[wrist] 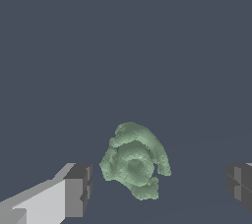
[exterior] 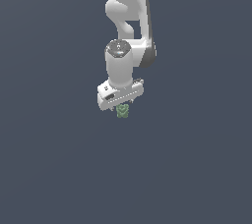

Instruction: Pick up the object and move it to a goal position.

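The tabletop (exterior: 54, 169) is a flat, unbroken slate-blue plane that fills both views from edge to edge; no walls, seams or markings show on it, and nothing marks where surface ends and room begins.

Counted out, there is one arm (exterior: 129, 16), white with dark grey trim, reaching down from the top of the exterior view, one gripper (exterior: 121, 106) at its end, and one object (exterior: 122, 112). No container shows in either view.

The object (wrist: 134, 161) is a small pale-green lump with curved ridges wrapped around a rounded centre (rather like a coiled shell), and it is clearly narrower than the gripper's body. In the wrist view it sits between the two fingers (wrist: 78, 188), with bare tabletop showing on either side of it, so neither pad touches it. It lies nearer the one finger whose white link and dark pad are plainly visible than the other, of which only a dark pad shows at the frame's edge.

The fingers stand wide apart, well wider than the object, and hold nothing.

In the exterior view the green lump shows just under the gripper's crossbar, directly below the fingers' line; the fingers themselves are too small there to make out, and the object seems to rest on the tabletop, though that view is too coarse to be sure.
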`<action>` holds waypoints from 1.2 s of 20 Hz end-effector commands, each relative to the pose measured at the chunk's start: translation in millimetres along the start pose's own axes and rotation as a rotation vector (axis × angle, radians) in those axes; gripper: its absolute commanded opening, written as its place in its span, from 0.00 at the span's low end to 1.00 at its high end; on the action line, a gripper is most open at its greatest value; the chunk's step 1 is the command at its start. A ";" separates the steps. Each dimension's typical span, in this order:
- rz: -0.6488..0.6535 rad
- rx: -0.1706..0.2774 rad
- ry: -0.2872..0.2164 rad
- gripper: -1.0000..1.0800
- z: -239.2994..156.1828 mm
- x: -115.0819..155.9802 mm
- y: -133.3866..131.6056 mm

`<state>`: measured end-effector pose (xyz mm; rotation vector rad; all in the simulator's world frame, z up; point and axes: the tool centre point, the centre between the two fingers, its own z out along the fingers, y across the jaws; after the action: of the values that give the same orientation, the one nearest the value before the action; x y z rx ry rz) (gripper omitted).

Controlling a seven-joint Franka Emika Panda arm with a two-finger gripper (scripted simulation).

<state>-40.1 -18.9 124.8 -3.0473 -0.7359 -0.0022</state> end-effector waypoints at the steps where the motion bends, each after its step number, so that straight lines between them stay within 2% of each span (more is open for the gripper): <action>1: -0.068 -0.002 -0.001 0.96 6.0 -5.1 -2.6; 12: -0.242 -0.006 -0.004 0.96 21.0 -18.7 -10.2; 24: -0.258 -0.006 -0.004 0.96 34.4 -20.3 -11.2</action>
<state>-62.8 -18.1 95.2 -2.9342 -1.1231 -0.0011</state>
